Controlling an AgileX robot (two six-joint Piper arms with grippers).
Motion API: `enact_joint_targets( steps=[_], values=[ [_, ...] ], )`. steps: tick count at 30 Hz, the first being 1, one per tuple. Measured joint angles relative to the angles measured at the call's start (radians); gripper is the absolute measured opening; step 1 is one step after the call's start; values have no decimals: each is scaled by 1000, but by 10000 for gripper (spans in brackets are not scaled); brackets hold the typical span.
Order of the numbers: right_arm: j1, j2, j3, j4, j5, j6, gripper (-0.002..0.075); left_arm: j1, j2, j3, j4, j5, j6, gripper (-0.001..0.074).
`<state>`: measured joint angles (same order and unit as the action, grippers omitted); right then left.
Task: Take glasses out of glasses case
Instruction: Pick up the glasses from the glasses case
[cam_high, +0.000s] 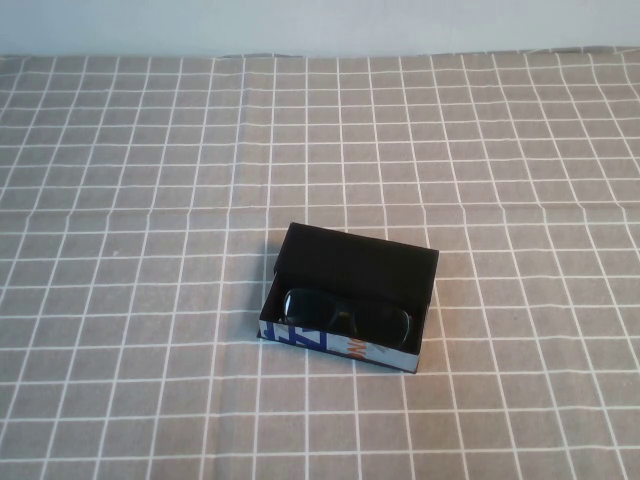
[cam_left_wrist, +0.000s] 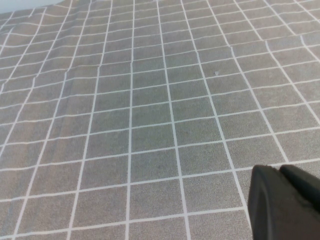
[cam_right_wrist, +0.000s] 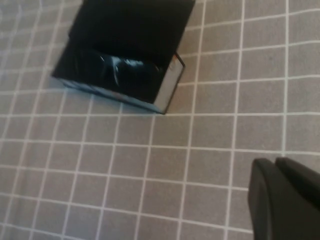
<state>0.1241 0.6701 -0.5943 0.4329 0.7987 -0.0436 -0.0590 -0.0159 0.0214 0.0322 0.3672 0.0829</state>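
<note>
The glasses case (cam_high: 300, 336) stands open in the middle of the table, its black flap lid (cam_high: 358, 263) lying back and its blue-and-white printed front wall facing me. The black glasses (cam_high: 345, 313) lie folded inside it. The right wrist view shows the case (cam_right_wrist: 168, 86) with the glasses (cam_right_wrist: 125, 72) in it, some way off from my right gripper (cam_right_wrist: 275, 161), which is shut and empty above the cloth. My left gripper (cam_left_wrist: 280, 169) is shut and empty over bare cloth, with the case out of its view. Neither gripper shows in the high view.
A grey tablecloth with a white grid (cam_high: 150, 200) covers the whole table. A pale wall (cam_high: 320, 25) runs along the far edge.
</note>
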Motion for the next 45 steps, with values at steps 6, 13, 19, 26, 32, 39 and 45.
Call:
enact_joint_targets(
  steps=[6,13,19,26,32,39,45],
  values=[
    [0,372,-268,-36,99,-160,-18,0,0,0,0,0,0,-4],
    [137,717,-547,-98,144,-199,-18,0,0,0,0,0,0,-4],
    [314,950,-814,-156,196,-296,-18,0,0,0,0,0,0,-4],
    [430,1173,-1035,-156,272,-523,6,0,0,0,0,0,0,-5],
    [451,1305,-1104,-143,357,-694,150,0,0,0,0,0,0,-4],
    [451,1376,-1110,-143,353,-783,361,0,0,0,0,0,0,-4],
    [451,1384,-1110,-143,318,-839,388,0,0,0,0,0,0,-4]
  ],
)
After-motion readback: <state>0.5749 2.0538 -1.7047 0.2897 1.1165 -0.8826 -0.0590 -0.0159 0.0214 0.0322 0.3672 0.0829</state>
